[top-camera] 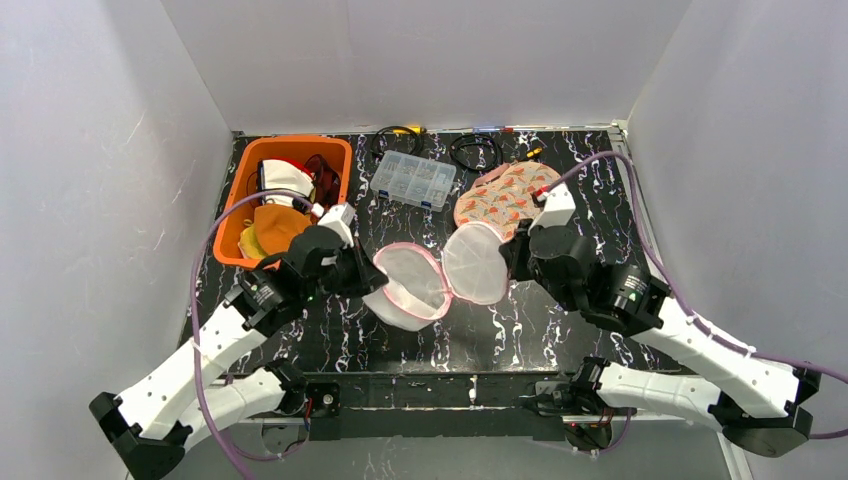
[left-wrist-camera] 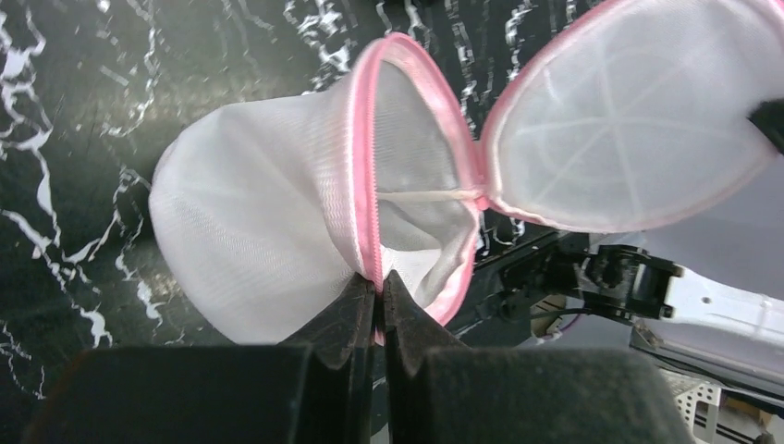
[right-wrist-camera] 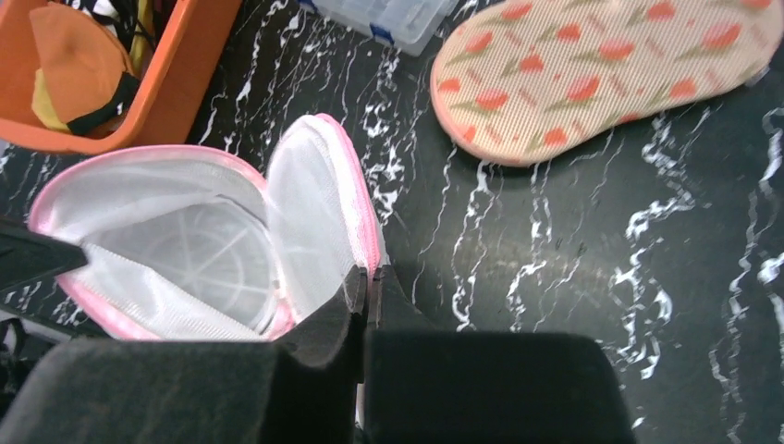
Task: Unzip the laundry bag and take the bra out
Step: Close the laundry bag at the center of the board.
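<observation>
The laundry bag [top-camera: 412,285] is a white mesh clamshell with a pink zipper rim, held up unzipped above mid-table with its two halves spread. My left gripper [left-wrist-camera: 379,282] is shut on the pink rim of the left half [left-wrist-camera: 250,231]. My right gripper [right-wrist-camera: 368,277] is shut on the rim of the right half [right-wrist-camera: 314,222]. In the top view the left gripper [top-camera: 372,275] and the right gripper [top-camera: 510,255] flank the bag. The bra [top-camera: 505,195], peach with a red floral print, lies on the table behind the bag, outside it; the right wrist view shows the bra [right-wrist-camera: 592,74] too.
An orange bin [top-camera: 232,205] with clothes stands at the back left. A clear compartment box [top-camera: 413,180] sits behind the bag, with black cables [top-camera: 475,150] along the back edge. White walls close in the black marbled table [top-camera: 560,330] on three sides.
</observation>
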Controlling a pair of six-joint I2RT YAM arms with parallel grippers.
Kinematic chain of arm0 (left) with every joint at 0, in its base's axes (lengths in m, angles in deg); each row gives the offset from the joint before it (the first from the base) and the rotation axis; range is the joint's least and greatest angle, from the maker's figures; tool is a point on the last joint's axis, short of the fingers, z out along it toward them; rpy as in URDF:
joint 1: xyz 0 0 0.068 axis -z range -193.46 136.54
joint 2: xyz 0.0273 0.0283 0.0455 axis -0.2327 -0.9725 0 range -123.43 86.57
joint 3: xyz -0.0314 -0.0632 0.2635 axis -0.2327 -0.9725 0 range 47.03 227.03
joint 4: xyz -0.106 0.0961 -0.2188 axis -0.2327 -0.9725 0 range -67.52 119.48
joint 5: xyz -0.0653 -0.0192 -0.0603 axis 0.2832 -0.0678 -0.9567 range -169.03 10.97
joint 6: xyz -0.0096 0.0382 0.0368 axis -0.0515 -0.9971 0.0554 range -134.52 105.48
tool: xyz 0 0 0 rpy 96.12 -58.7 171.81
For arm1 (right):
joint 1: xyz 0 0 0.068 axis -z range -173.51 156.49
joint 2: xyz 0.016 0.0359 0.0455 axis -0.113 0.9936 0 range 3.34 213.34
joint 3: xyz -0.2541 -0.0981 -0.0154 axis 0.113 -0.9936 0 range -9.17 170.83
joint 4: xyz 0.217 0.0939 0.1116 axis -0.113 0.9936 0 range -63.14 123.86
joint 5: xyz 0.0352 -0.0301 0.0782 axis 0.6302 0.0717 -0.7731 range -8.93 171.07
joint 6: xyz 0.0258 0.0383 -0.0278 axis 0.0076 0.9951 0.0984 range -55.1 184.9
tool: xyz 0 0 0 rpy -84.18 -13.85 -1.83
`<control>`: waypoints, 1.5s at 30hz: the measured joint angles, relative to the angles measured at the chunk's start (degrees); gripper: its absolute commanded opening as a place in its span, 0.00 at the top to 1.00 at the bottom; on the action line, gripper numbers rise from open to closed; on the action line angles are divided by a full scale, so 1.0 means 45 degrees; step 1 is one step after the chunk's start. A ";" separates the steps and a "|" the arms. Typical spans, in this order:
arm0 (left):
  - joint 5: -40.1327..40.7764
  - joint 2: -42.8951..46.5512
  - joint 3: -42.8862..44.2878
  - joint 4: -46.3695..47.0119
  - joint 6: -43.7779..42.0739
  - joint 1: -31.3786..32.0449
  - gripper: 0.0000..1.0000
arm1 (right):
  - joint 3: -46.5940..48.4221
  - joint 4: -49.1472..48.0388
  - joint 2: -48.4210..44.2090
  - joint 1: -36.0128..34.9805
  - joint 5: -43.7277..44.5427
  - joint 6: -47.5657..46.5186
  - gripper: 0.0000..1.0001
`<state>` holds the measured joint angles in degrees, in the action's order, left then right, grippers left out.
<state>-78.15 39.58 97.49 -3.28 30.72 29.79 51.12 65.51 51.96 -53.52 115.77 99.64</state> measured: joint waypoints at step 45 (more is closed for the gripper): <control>-0.2701 -0.3405 -0.2404 0.3895 0.0903 0.0267 1.00 | 0.2618 0.2919 0.5770 -0.4240 0.6781 -0.2351 0.97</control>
<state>-90.30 24.26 86.67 14.25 34.78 30.99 62.90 78.65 77.92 -72.60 146.28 89.06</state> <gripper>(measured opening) 0.015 0.042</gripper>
